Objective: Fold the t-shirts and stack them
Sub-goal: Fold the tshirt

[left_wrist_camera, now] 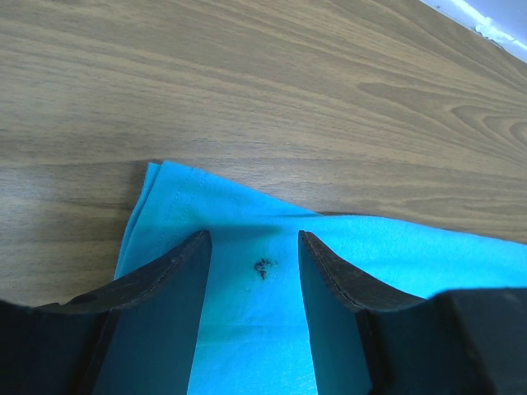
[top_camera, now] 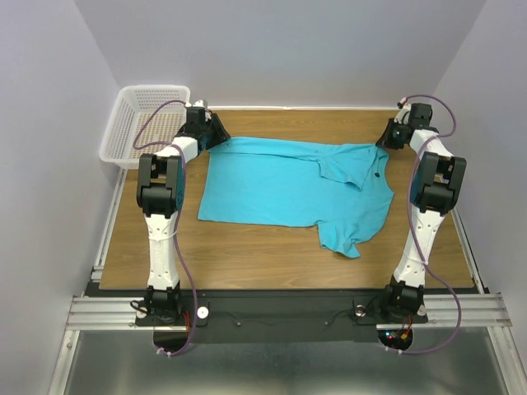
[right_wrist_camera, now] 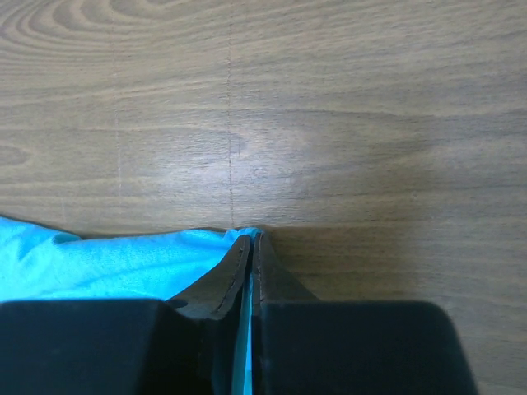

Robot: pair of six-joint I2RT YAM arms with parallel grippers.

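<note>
the shirt (top_camera: 288,185) lies spread on the table (top_camera: 247,255), nearer its far edge, hem toward the left side and collar toward the right, one sleeve flopped over the chest. my right claw (right_wrist_camera: 251,240) is down at the cloth's far right end, jaws pinched together with a thin cyan edge caught between them, so that end is mine. my left claw (left_wrist_camera: 253,240) stands apart, a finger on either side of the far left hem corner, with a small dark mark (left_wrist_camera: 263,267) on the cloth between them; it holds nothing. i judge i am set at both ends of the far side so it can rise level and come toward the near edge for a first fold. the left should close before any lift, or the cloth will drag askew. the basket (top_camera: 140,123) sits at the far left corner, apart from the shirt.
</note>
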